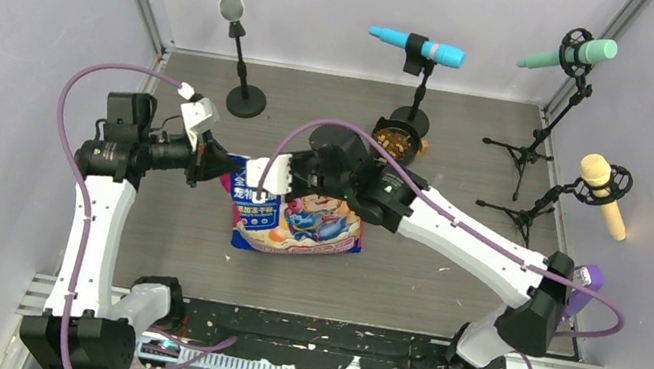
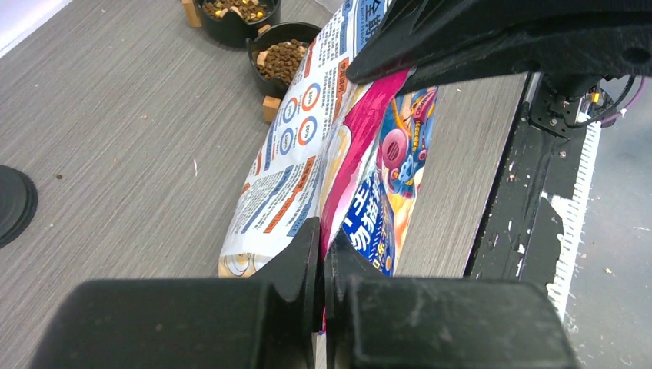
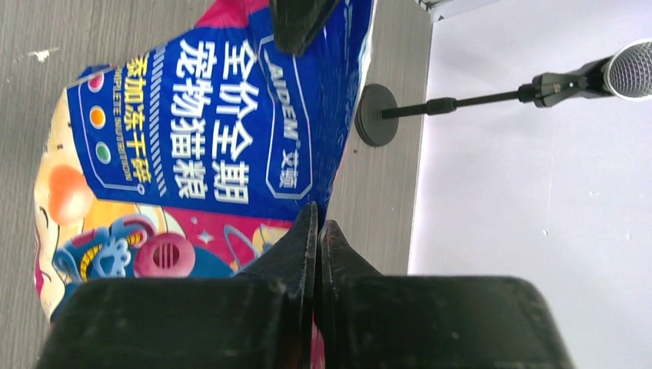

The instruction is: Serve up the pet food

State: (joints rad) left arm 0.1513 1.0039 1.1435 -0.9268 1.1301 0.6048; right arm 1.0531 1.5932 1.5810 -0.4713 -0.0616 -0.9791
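Pinching only thin edges of the pet food bag [image 1: 301, 223] hanging above mid-table, the left gripper [image 2: 321, 240] and right gripper [image 3: 317, 224], both clamped on it, could lose the glossy film, dumping it short of the far-right bowls [image 2: 265, 83].

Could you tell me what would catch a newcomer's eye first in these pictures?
The glossy pink-and-blue pet food bag hangs above mid-table, pinched at one edge by the left gripper and right gripper. Behind it stand black bowls of kibble and colourful microphones on stands.
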